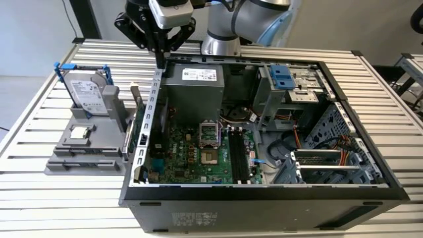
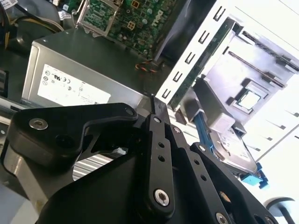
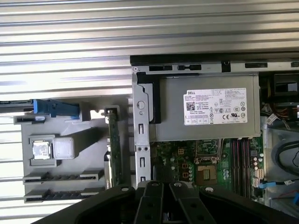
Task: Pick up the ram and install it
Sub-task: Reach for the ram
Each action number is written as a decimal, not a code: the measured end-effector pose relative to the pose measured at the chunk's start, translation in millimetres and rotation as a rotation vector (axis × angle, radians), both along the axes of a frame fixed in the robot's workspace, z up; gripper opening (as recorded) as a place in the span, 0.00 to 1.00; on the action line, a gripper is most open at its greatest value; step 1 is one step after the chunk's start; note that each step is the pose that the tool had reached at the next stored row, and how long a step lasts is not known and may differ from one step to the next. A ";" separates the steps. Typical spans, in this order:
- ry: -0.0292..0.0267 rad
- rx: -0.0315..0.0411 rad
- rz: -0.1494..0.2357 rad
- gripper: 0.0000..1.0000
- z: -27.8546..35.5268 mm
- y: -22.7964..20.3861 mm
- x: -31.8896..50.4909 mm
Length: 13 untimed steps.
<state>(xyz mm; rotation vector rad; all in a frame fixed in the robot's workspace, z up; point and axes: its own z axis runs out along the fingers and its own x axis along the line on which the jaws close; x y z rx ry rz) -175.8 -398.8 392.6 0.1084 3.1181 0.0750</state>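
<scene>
The ram [image 3: 113, 149] sits in the long dark slots at the front of the grey holder [image 1: 86, 151], outside the open computer case's wall. It also appears in the exterior view [image 1: 136, 119] and the second wrist view [image 2: 201, 60]. My gripper [image 1: 160, 61] hangs above the case's back corner at the exterior view's left. Its fingers are shut together with nothing between them, as both wrist views show [image 2: 155, 105] [image 3: 161, 184]. The ram lies below and in front of the fingertips, apart from them. Dark memory slots [image 1: 241, 153] run along the motherboard inside the case.
A silver hard drive with blue rails [image 1: 86, 91] stands upright at the holder's back. A small square processor chip [image 1: 79, 132] lies on the holder. The power supply [image 1: 195, 84] and the case's perforated wall [image 1: 153, 114] sit close under the gripper. Everything rests on a slatted metal table [image 1: 39, 198].
</scene>
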 end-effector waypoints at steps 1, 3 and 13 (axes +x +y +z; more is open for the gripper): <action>0.0000 0.0001 0.000 0.00 0.0 0.0 -1.8; 0.0000 0.0000 0.000 0.00 0.0 0.0 -5.8; 0.0000 0.0000 0.000 0.00 0.0 0.0 -25.9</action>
